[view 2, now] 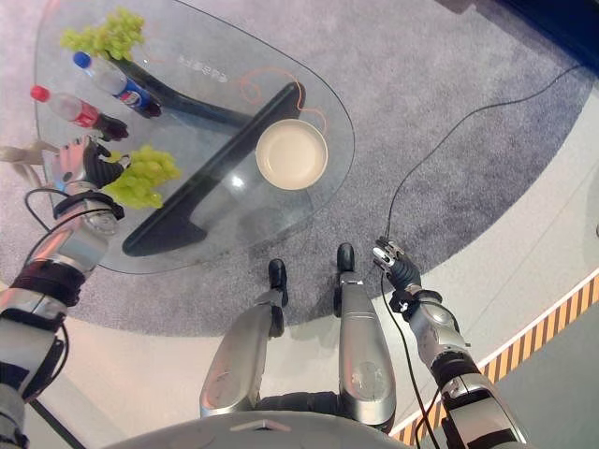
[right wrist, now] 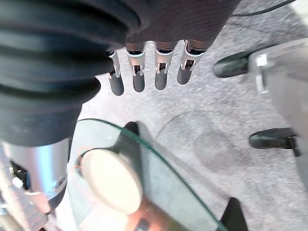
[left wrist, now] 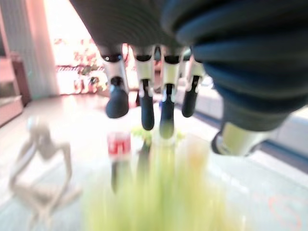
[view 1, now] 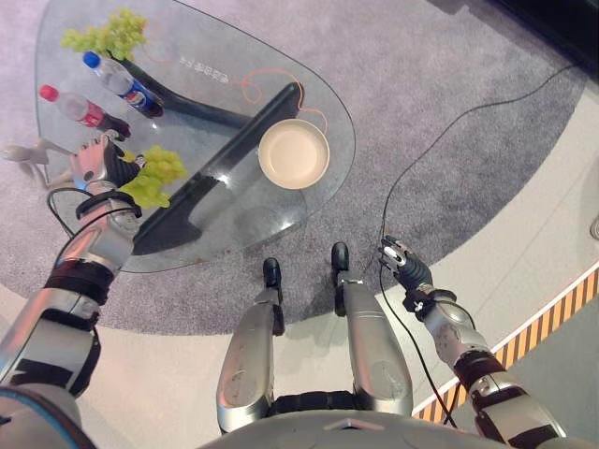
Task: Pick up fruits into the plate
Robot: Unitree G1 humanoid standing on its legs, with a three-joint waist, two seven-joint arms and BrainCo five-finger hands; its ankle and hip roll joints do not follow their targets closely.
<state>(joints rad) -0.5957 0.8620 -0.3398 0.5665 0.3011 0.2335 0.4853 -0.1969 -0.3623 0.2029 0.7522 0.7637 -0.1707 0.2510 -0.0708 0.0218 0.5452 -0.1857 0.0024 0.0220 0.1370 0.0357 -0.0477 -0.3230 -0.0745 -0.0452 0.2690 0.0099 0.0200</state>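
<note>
Nearer bunch of green grapes (view 1: 154, 176) is up in the air over the glass tabletop (view 1: 215, 201) by its left edge, w/ the left hand (view 1: 96, 161) holding it from the outer side. Left wrist view: fingers (left wrist: 144, 103) hang down straight-ish over the blurred green bunch, thumb off to one side, bunch held between, so hand reads as closed on it and gripping. Second grape bunch (view 1: 105, 34) lies at the far left corner, well apart. Plate (view 1: 293, 154), cream and empty, is near the tabletop's right edge, well apart from both bunches.

Between the two bunches, along the left edge: two bottles standing upright, blue-cap (view 1: 120, 83) and red-cap (view 1: 82, 109). A pale figurine (view 1: 30, 159) stands just beside the hand.

Right hand (view 1: 402, 265) hangs low off the table by the carpet, fingers relaxed, idle, holding nothing.

Risks, as I judge: grapes are soft and loose, so a shallow grasp could shed berries or let the bunch slip onto the glass. Swinging wide may bump the red-cap bottle or the figurine. Long carry across to the plate; a weak hold drops it en route.
</note>
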